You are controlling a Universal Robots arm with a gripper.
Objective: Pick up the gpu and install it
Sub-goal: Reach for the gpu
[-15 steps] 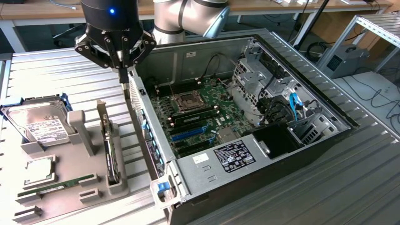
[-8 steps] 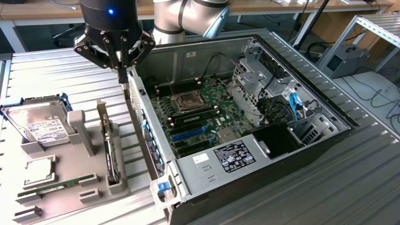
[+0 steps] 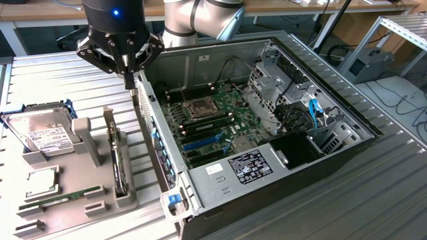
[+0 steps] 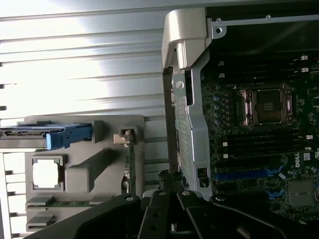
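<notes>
- The claw [image 3: 129,81] hangs with its fingers drawn together and nothing between them, above the rear wall of an open computer case [image 3: 320,165].
- In the wrist view the claw [image 4: 169,178] sits by that same wall, with the motherboard [image 4: 259,124] to one side.
- The case lies on a ribbed, silvery metal table [image 3: 60,80].
- Wooden desks [image 3: 40,10] stand behind, and an aluminium frame [image 3: 400,30] and loose cables are at the exterior view's right.
- The gpu [image 3: 118,167] [image 4: 131,169] stands on edge in a grey holder [image 3: 80,200], just beside the case.
- It is apart from the claw, nearer the camera in the exterior view.
- A hard drive [image 3: 43,132] and a RAM stick [image 3: 60,198] share the holder.
</notes>
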